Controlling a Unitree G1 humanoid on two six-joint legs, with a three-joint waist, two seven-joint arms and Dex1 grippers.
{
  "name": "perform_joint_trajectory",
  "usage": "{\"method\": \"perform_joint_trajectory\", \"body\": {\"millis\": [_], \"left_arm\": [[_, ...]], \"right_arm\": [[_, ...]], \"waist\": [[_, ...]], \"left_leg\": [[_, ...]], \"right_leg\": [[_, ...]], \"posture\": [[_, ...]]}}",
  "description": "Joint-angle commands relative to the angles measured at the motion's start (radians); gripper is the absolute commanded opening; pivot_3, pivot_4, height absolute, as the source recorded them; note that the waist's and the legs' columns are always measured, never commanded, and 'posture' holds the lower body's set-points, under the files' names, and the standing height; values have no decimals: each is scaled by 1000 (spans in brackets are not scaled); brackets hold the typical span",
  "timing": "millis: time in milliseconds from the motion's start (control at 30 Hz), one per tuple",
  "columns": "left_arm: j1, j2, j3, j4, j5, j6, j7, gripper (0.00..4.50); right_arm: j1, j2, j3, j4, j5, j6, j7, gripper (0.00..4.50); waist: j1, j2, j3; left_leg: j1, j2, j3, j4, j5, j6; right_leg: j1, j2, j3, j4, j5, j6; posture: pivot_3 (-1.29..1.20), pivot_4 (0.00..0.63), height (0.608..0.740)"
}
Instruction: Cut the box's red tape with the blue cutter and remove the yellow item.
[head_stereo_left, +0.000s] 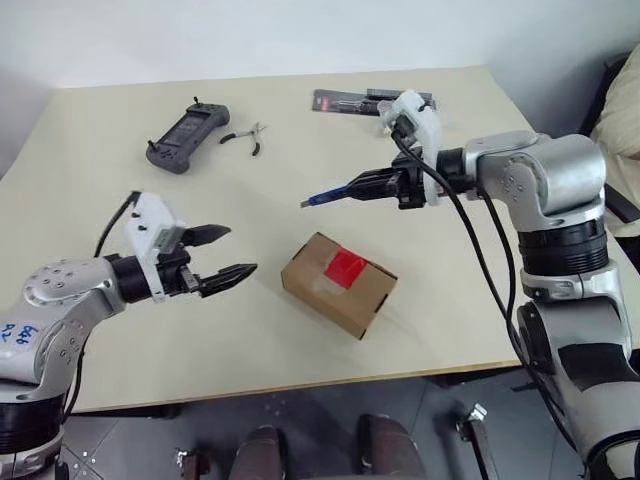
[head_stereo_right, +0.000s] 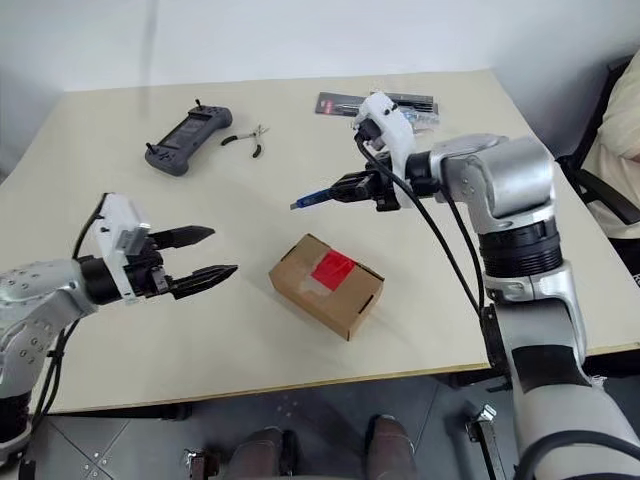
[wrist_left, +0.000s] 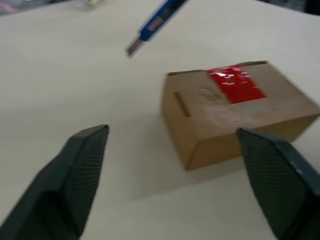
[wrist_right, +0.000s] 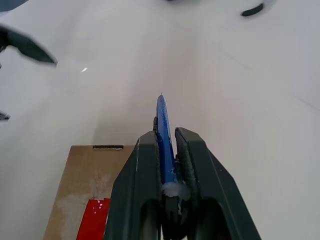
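Table (head_stereo_left: 120, 330) with box (head_stereo_left: 338, 285) near the front middle, closed, red tape (head_stereo_left: 346, 266) intact on its top face. Right gripper (head_stereo_left: 352, 188) clamped on cutter (head_stereo_left: 322, 197), tip in the air above and behind the box. Left gripper (head_stereo_left: 228, 254) gaping, empty, just beside the box. Cutting step in hand, probably not yet begun. Next: brace the box, lower the blade onto the tape. Yellow item presumably inside.

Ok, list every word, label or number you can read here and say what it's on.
Nothing can be read.
Box: pale label mark beside the red tape, no legible text.
Blue cutter: a dark mark on its body, blurred.
Dark packet at the table's far edge: print too small.
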Motion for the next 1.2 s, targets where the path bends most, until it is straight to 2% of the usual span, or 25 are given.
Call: {"method": "perform_joint_trajectory", "body": {"millis": [33, 133, 300, 367, 567, 733, 1033, 1200], "left_arm": [[-105, -53, -113, 17, 0, 11, -24, 2951], [-174, -94, -211, 82, 60, -29, -67, 2026], [-276, -160, -302, 187, 119, -61, -109, 443], [-315, -177, -356, 255, 174, -104, -141, 0], [-378, -208, -463, 406, 334, -232, -192, 0], [-388, -238, -508, 436, 398, -248, -215, 0], [-384, -279, -505, 450, 437, -257, -228, 0], [-391, -283, -500, 469, 453, -247, -221, 0]], "right_arm": [[44, -65, -49, -171, 37, 67, -45, 157], [71, -90, -40, -242, 45, 96, -84, 157], [108, -123, -44, -348, 77, 146, -126, 157], [131, -138, -55, -401, 97, 174, -139, 157], [163, -134, -87, -477, 152, 224, -179, 157], [192, -133, -95, -505, 183, 237, -212, 157], [265, -174, -94, -512, 210, 222, -236, 157], [259, -182, -114, -525, 233, 229, -242, 157]], "waist": [[9, -1, 0], [20, -1, 0], [22, -1, 1], [25, -1, 1], [27, -1, 1], [27, -1, 1], [30, -2, 1], [30, -2, 1]], "left_leg": [[-1, 0, 0, 0, 0, 0], [-1, -1, 0, 1, 0, 0], [-1, 1, 2, 1, 0, 0], [-1, 1, 2, 1, 0, 0], [-3, 1, 2, 2, 0, 0], [-3, 1, 2, 3, 0, 0], [-3, 1, 2, 4, 0, 0], [-3, 1, 2, 5, 0, 0]], "right_leg": [[0, 0, 0, 0, 0, 0], [0, 0, 0, -1, 0, 0], [-2, 2, 2, -1, 0, 0], [-2, 2, 2, -1, 0, 0], [-2, 2, 2, -2, 0, 0], [-2, 2, 2, -1, 0, 0], [-2, 2, 3, -1, 0, 0], [-2, 2, 3, -1, 0, 0]], "posture": [[0, 150, 740], [0, 150, 740], [0, 150, 740], [0, 150, 740], [0, 150, 740], [0, 150, 740], [0, 150, 740], [0, 150, 740]]}}
